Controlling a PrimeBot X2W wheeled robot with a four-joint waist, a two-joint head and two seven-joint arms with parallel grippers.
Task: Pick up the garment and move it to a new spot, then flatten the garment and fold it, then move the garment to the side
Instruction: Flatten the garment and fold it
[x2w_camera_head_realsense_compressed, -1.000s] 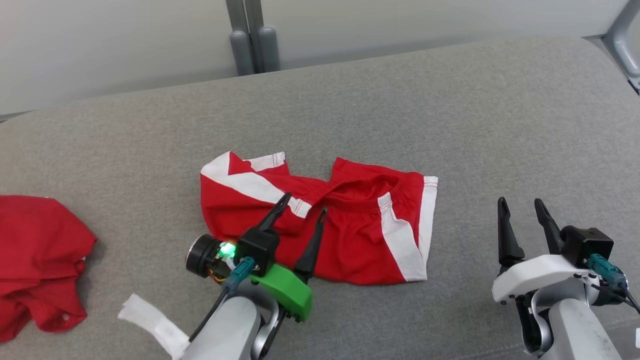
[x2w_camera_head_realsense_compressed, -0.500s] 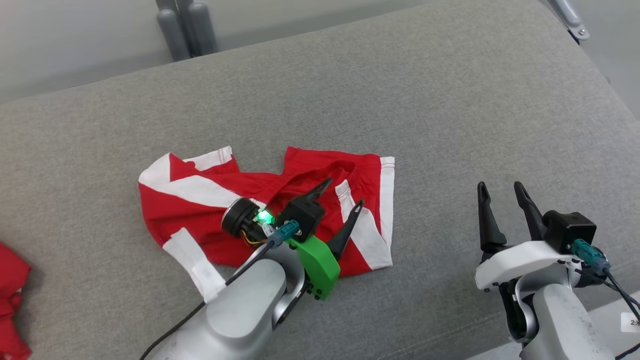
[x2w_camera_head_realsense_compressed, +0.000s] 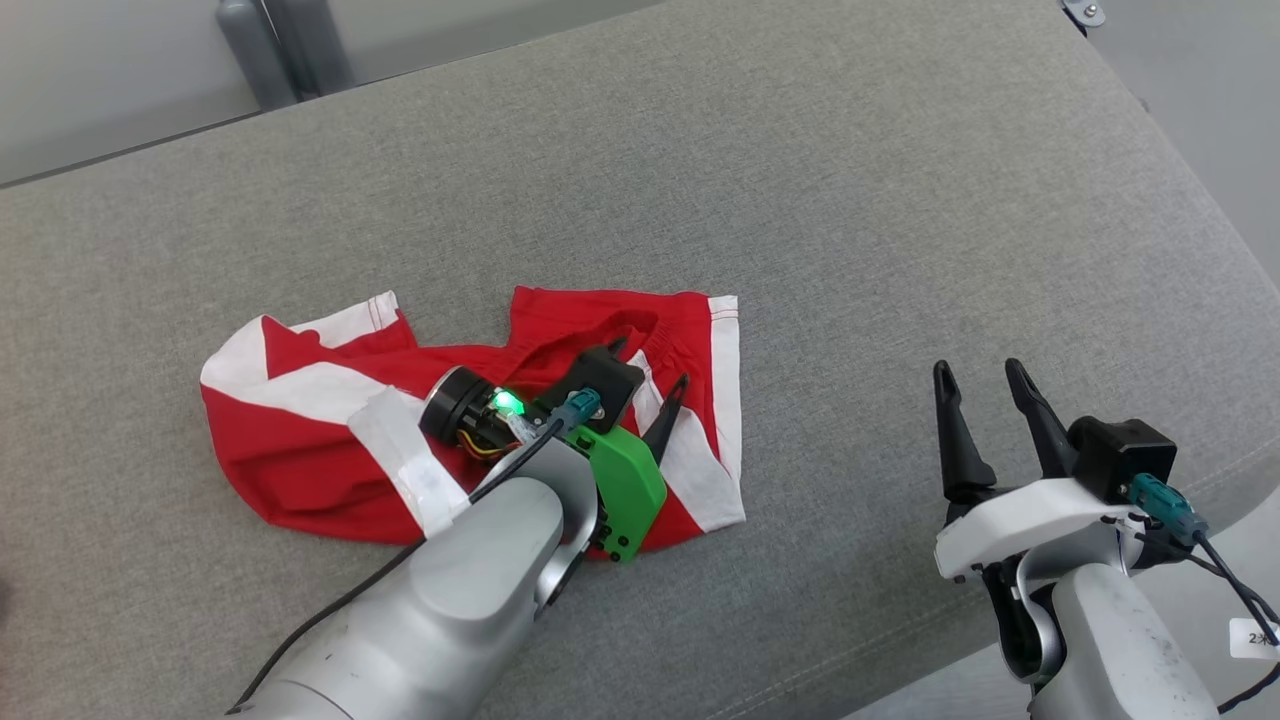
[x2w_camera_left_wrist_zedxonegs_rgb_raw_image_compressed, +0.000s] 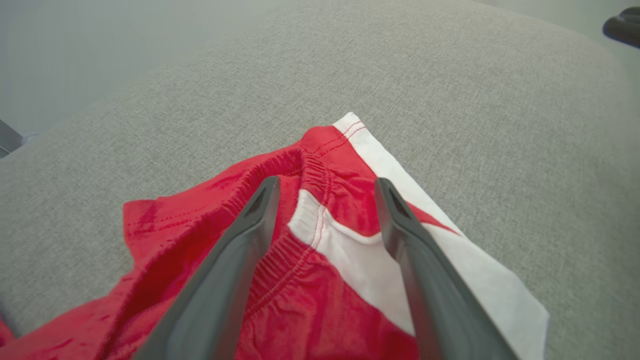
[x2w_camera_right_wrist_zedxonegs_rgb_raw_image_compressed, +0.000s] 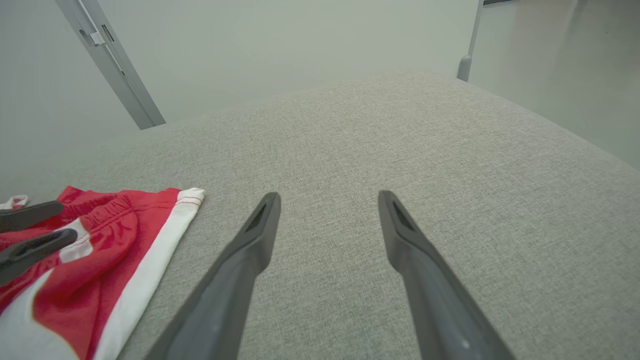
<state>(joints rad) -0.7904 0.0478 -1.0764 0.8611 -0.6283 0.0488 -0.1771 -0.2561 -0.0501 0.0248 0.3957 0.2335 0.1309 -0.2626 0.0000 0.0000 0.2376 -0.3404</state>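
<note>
The shorts (x2w_camera_head_realsense_compressed: 290, 470), red with white side stripes, lie rumpled on the grey cushion (x2w_camera_head_realsense_compressed: 800, 200). Their long axis runs crosswise to the way the left gripper (x2w_camera_head_realsense_compressed: 650, 365) points. That gripper sits over the right-hand end of the shorts with its jaws wide apart and nothing between them but the cloth below.

In the left wrist view, the gathered waistband (x2w_camera_left_wrist_zedxonegs_rgb_raw_image_compressed: 315, 170) passes up through the gap between the two fingers. It sits a little nearer the left finger and then bends away to the left beyond the tips. The white stripe (x2w_camera_left_wrist_zedxonegs_rgb_raw_image_compressed: 350, 255) crosses under the right finger. So the cloth to be gripped lies directly under and just ahead of the jaws, not off to either side. The waistband ridge runs roughly along the fingers rather than across them. Whether the tips already touch the cloth cannot be told from these views.

The right gripper (x2w_camera_head_realsense_compressed: 976, 368) also has its jaws spread and holds nothing. It sits over bare cushion, and the shorts lie well off to its left. In the right wrist view their nearest white edge (x2w_camera_right_wrist_zedxonegs_rgb_raw_image_compressed: 165, 225) falls short of its left finger.

The left arm is clearly the nearer one, and the pick-up looks not yet made. The likely next move is a short drop and a close on the raised waistband fold. The jaws would pinch across the ridge, which should bunch easily. The risk is catching only the top layer, so that the shorts hang unevenly when lifted.
</note>
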